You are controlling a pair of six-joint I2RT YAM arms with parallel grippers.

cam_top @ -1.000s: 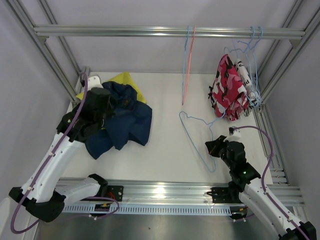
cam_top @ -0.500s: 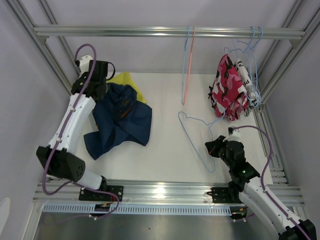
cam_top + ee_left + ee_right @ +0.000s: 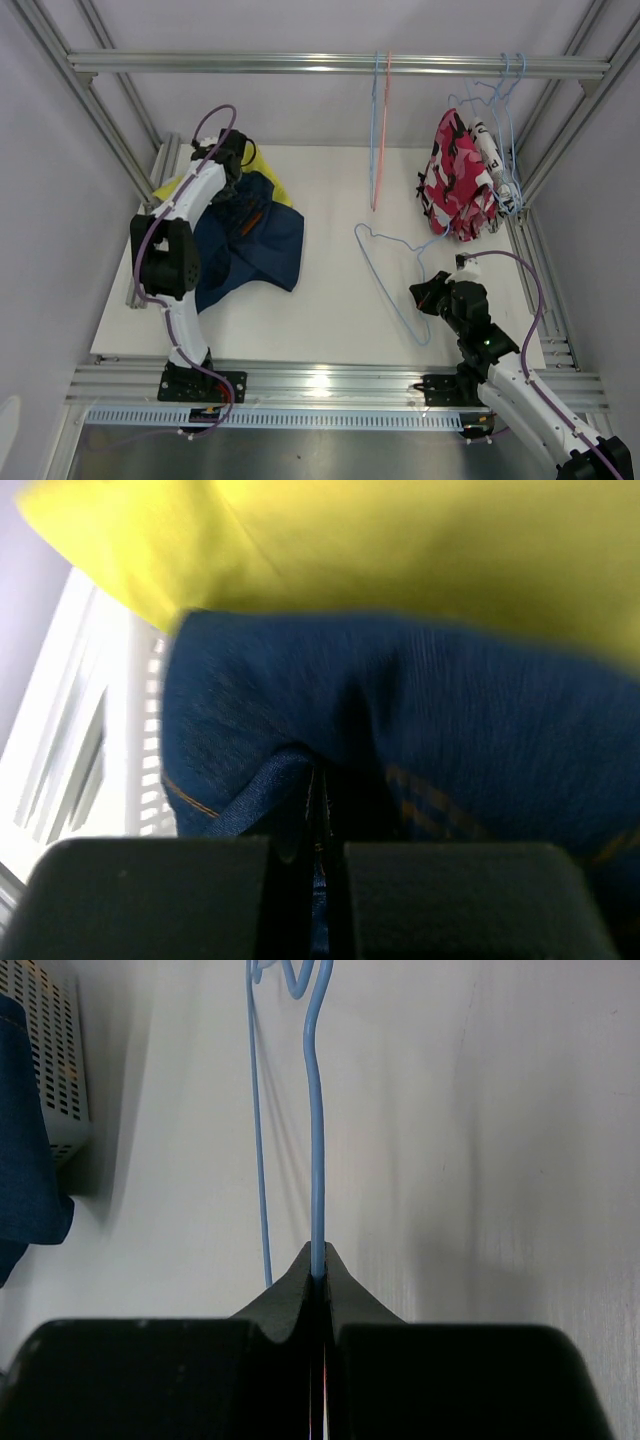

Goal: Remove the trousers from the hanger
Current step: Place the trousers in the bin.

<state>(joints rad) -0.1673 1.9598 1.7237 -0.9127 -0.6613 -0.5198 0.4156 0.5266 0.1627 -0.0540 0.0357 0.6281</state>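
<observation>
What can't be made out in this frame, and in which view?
Top view: the left gripper has its fingers hidden under its wrist; only the left wrist view shows them shut on the navy trousers.
Top view: the white lettered trousers hang mostly behind the pink-red trousers; lettering too small to read.
Right wrist view: the blue hanger runs off the top edge.
Left wrist view: blurred; yellow trousers cut by edges.

Bright, even light; navy trousers [image 3: 450, 730] blurred close-up.
</observation>
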